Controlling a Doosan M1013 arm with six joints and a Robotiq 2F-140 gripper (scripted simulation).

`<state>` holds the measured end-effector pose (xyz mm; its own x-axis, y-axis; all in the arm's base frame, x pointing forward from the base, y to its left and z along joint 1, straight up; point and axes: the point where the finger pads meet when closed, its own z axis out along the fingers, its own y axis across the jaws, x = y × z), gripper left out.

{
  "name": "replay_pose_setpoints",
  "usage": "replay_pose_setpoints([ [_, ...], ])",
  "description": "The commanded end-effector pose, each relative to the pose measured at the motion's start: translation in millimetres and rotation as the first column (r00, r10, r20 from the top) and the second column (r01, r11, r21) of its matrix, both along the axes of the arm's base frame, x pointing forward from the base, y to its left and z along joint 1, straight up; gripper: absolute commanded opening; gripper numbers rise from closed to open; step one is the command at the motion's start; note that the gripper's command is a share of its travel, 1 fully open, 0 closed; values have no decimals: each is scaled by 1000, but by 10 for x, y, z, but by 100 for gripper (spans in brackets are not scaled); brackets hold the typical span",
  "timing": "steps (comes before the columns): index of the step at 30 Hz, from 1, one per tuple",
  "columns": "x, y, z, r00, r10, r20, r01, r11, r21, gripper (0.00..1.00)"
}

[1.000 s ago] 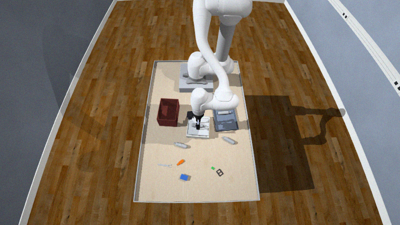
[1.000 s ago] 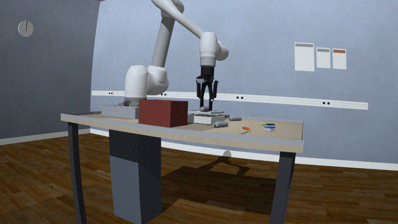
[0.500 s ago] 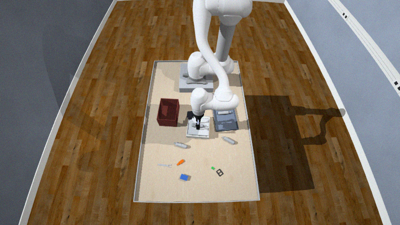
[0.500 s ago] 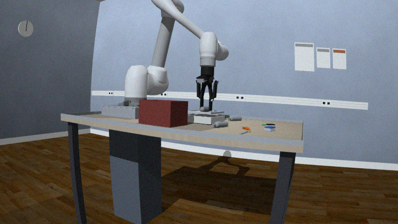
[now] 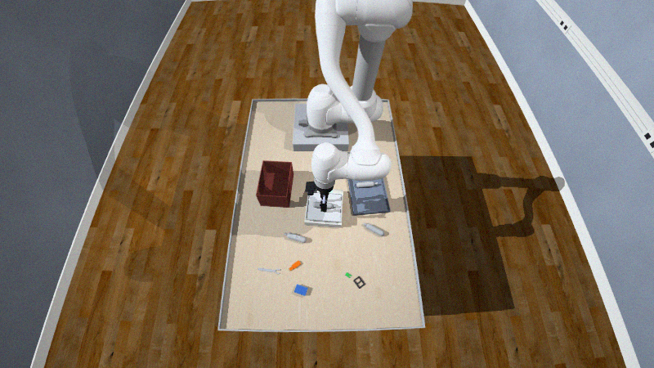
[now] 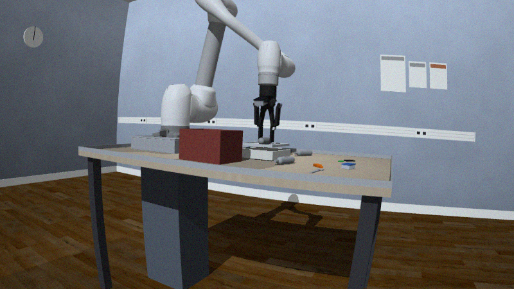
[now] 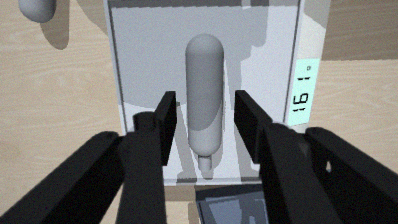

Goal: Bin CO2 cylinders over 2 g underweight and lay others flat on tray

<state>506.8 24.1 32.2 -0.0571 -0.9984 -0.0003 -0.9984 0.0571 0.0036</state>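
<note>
A grey CO2 cylinder [image 7: 204, 100] lies flat on the white scale, neck toward the grey tray. The scale's display [image 7: 305, 92] reads about 16.1. My gripper [image 7: 205, 106] hangs straight down over the scale, its fingers partly open on either side of the cylinder, with a gap on each side. It also shows in the side view [image 6: 266, 134]. The dark red scrap bin [image 5: 275, 182] stands left of the scale. The grey tray [image 5: 368, 196] stands right of it, with one cylinder [image 5: 365, 184] lying at its far end. Two more cylinders [image 5: 295, 237] [image 5: 374, 229] lie on the table in front.
Small clutter lies toward the table's front: a wrench [image 5: 270, 271], an orange piece [image 5: 295, 265], a blue block [image 5: 301, 289], a green bit [image 5: 348, 275] and a black frame [image 5: 360, 282]. The arm's base [image 5: 320, 132] stands behind the scale.
</note>
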Motion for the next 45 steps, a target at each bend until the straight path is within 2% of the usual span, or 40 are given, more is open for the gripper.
replay_pose_setpoints([
  [1, 5, 1, 58, 1000, 0, 1, 0, 1000, 0, 39],
  [5, 6, 1, 226, 1000, 0, 1, 0, 1000, 0, 39],
  [10, 7, 1, 536, 1000, 0, 1, 0, 1000, 0, 39],
  [12, 7, 1, 536, 1000, 0, 1, 0, 1000, 0, 39],
  [17, 7, 0, 846, 1000, 0, 1, 0, 1000, 0, 39],
  [20, 8, 0, 969, 1000, 0, 1, 0, 1000, 0, 39],
  [23, 8, 0, 1027, 1000, 0, 1, 0, 1000, 0, 39],
  [30, 5, 1, 1040, 1000, 5, 1, -5, 1000, 0, 39],
  [34, -57, 6, 1100, 994, 109, 1, -109, 994, 1, 39],
  [37, -173, 15, 1208, 955, 298, 2, -298, 955, 1, 39],
  [39, -282, 23, 1304, 888, 459, 2, -459, 888, 1, 39],
  [41, -408, 32, 1408, 829, 559, 0, -559, 829, -2, 39],
  [44, -608, 45, 1562, 711, 704, -4, -704, 711, -8, 39],
  [45, -608, 45, 1562, 711, 704, -4, -704, 711, -8, 39],
])
